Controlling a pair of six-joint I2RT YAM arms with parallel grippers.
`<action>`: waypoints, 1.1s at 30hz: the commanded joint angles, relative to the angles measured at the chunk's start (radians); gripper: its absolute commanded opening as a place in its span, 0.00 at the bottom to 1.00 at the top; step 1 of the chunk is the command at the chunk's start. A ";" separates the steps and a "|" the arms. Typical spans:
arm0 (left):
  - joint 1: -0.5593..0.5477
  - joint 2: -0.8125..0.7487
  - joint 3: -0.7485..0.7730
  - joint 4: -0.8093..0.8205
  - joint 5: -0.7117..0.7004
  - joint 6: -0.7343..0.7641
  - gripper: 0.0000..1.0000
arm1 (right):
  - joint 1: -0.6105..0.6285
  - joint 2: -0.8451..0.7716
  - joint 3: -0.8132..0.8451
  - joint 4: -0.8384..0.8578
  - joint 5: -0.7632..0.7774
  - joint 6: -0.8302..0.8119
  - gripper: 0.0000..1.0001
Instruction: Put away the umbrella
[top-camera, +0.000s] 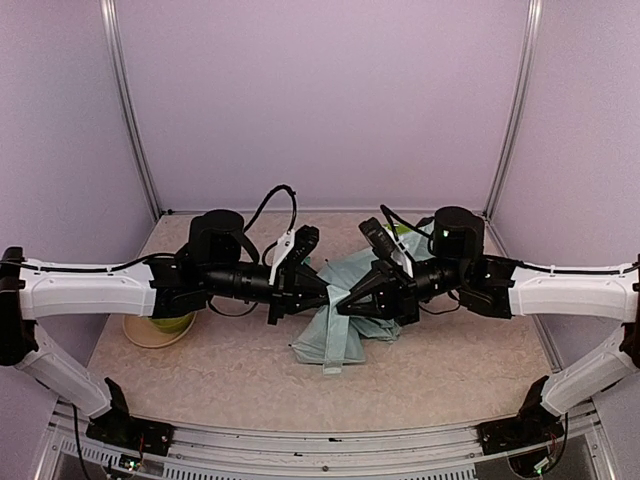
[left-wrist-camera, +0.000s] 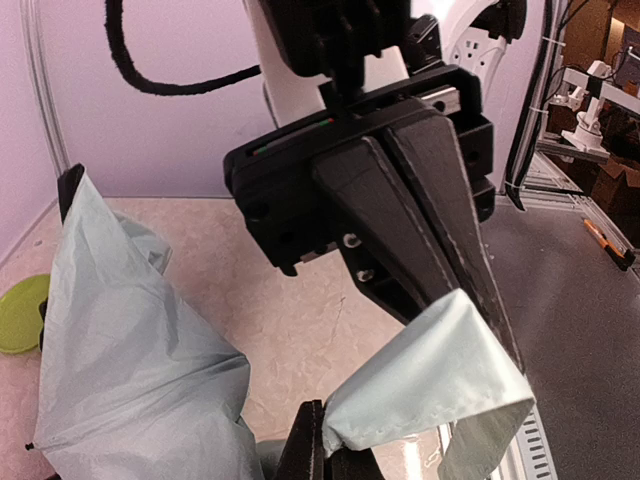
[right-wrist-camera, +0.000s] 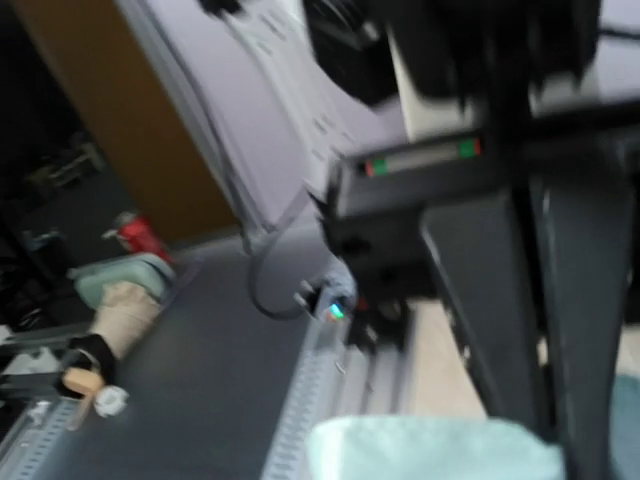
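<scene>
Pinching limp cloth, left claw (top-camera: 322, 290) and right claw (top-camera: 343, 304) are both shut tight on folds of the pale mint-green folding fabric umbrella (top-camera: 340, 340).
Held crumpled above the speckled beige worktop (top-camera: 230, 375), it looks light, floppy and slippery; its stiff shaft would probably give a surer hold.

High rear camera down over the table (top-camera: 250, 380); wrist cameras close, slantwise; umbrella (top-camera: 340, 330) common to all.

The left arm (top-camera: 80, 290) and right arm (top-camera: 565, 295) pair white shell links with black joints and wrists. A black cable (top-camera: 283, 195) loops at twelve o'clock of each wrist. The left gripper (left-wrist-camera: 478, 300) has tapered black fingers (left-wrist-camera: 390, 220) with small silver screws (left-wrist-camera: 351, 240) at their base.
</scene>
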 joint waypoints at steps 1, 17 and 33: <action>-0.032 -0.113 -0.014 -0.095 -0.016 0.069 0.00 | 0.033 -0.053 0.093 0.163 -0.172 0.089 0.00; -0.018 -0.268 -0.066 -0.266 -0.147 0.178 0.86 | -0.061 -0.062 0.099 0.340 0.032 0.406 0.00; -0.042 -0.211 0.038 -0.234 -0.111 0.138 0.87 | -0.202 0.024 0.056 0.249 0.431 0.674 0.00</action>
